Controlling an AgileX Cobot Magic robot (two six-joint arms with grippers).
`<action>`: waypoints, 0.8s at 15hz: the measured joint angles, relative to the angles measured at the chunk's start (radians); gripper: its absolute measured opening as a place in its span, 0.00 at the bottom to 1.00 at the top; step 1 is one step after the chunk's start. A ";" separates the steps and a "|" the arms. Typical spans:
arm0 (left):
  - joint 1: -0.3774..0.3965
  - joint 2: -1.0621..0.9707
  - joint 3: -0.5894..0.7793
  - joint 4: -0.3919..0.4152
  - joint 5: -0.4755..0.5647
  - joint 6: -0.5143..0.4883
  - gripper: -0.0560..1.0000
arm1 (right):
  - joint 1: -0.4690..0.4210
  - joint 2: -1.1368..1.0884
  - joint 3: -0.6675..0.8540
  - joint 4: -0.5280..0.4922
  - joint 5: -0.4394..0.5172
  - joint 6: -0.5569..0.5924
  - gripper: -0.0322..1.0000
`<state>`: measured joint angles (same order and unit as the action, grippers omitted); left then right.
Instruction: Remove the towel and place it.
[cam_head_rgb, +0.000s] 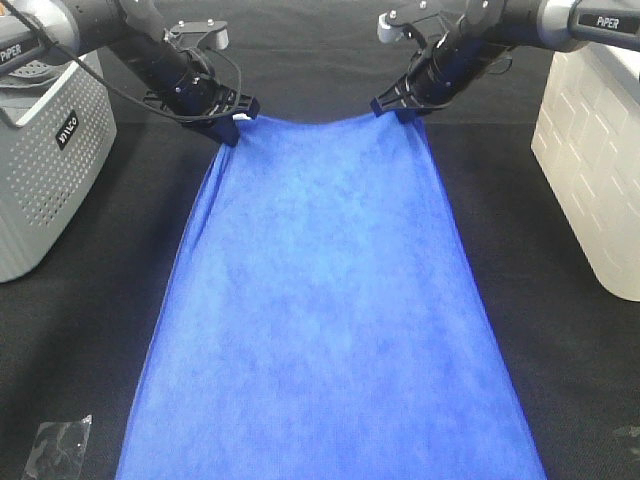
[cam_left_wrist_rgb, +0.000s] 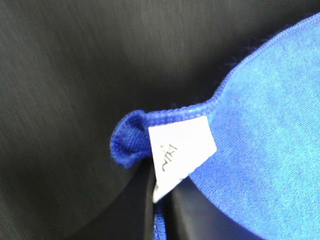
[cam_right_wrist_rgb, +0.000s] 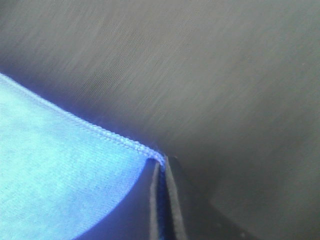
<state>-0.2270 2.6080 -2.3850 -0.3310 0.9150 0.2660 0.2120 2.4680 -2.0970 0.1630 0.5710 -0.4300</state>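
On my overhead feed I see a desk (cam_head_rgb: 90, 330) covered in black cloth. At its left edge stands a grey basket (cam_head_rgb: 45, 170) with a perforated wall and a dark label in white letters. At the right edge stands a white box (cam_head_rgb: 595, 160) with a brick-like pattern on its side. Near the front left corner lies a crumpled clear plastic bag (cam_head_rgb: 60, 445), well apart from the basket.

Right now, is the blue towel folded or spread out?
Spread out: the towel shows as one open sheet with no fold, its far corners pinched in the left tool and right tool.
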 joint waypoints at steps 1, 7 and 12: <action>0.000 0.000 0.000 0.014 -0.040 0.004 0.08 | 0.000 -0.001 0.001 -0.009 -0.052 0.000 0.06; 0.000 0.000 0.000 0.027 -0.293 0.094 0.08 | 0.000 -0.007 0.001 -0.015 -0.295 0.000 0.06; 0.000 0.006 0.000 0.060 -0.404 0.102 0.08 | 0.000 -0.002 0.001 -0.015 -0.399 0.000 0.06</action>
<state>-0.2270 2.6140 -2.3850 -0.2710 0.5110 0.3680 0.2120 2.4660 -2.0960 0.1480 0.1720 -0.4300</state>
